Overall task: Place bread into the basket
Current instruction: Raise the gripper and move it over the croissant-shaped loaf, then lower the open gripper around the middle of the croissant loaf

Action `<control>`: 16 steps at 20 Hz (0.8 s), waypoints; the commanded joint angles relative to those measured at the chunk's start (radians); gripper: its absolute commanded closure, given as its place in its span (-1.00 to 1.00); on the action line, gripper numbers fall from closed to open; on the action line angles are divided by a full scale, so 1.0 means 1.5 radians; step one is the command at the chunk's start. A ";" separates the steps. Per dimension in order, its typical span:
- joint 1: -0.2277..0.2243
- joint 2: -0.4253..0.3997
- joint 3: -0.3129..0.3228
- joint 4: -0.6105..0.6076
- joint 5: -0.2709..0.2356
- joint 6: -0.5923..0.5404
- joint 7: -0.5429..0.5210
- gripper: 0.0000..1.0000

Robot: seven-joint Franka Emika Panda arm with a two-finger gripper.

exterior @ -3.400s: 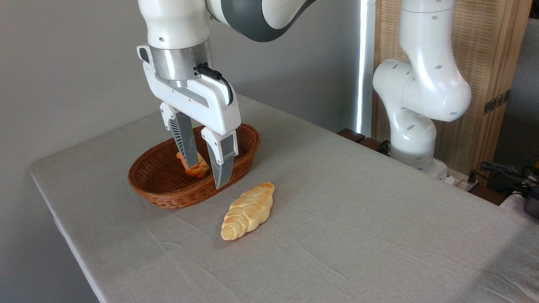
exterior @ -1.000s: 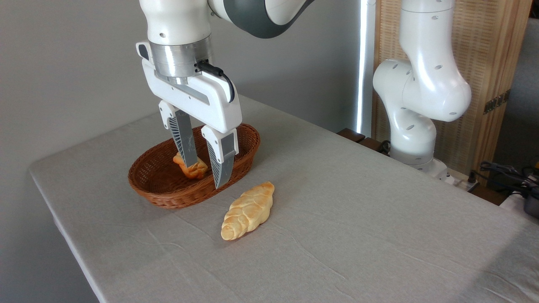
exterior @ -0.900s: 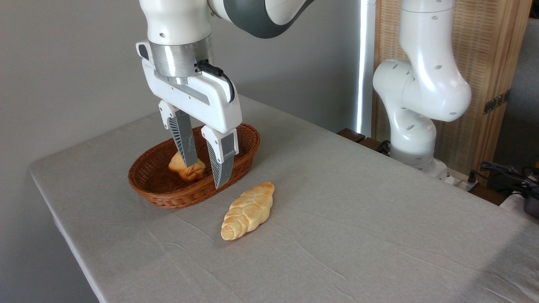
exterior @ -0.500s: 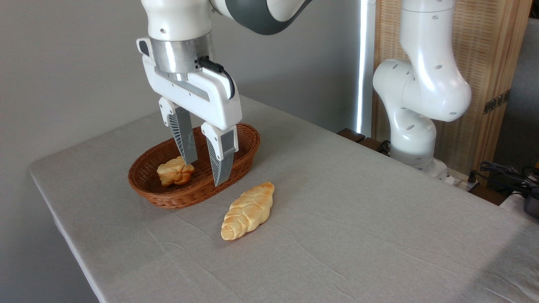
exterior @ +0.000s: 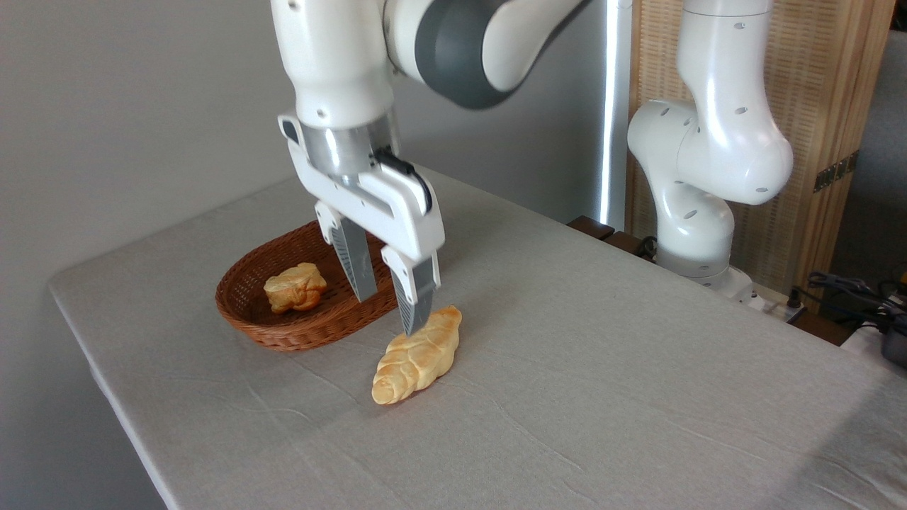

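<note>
**Open gripper above the plaited loaf; roll in the basket**

A table [exterior: 602, 368] covered by a grey cloth is seen to fill most of the view, with its far edge running toward a plain grey wall. A white Franka arm [exterior: 708, 149] is mounted beyond the table's right far edge, in front of a wooden slatted screen [exterior: 829, 92], and its upper links are carried across the top of the picture to the left.

The oval wicker basket [exterior: 283, 333] is set on the left part of the table. The small lumpy roll [exterior: 295, 287] is lain inside it, in its left half, apart from the gripper.

The plaited loaf [exterior: 418, 354] is placed on the cloth just right of and nearer than the basket, outside it, with one tapered end pointed near-left and the other far-right.

The gripper [exterior: 386, 312] is held pointing downward between the basket's right end and the loaf, with its fingers spread apart and nothing between them. The right fingertip is seen just at the loaf's far upper part; contact cannot be told. The left finger is seen in front of the basket's right end.
</note>
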 commanded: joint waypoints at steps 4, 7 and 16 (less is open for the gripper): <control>-0.005 -0.005 0.008 -0.086 -0.004 0.048 -0.026 -1.00; -0.008 -0.004 0.007 -0.116 -0.004 0.101 -0.113 -1.00; -0.025 0.030 0.000 -0.122 -0.006 0.140 -0.185 -1.00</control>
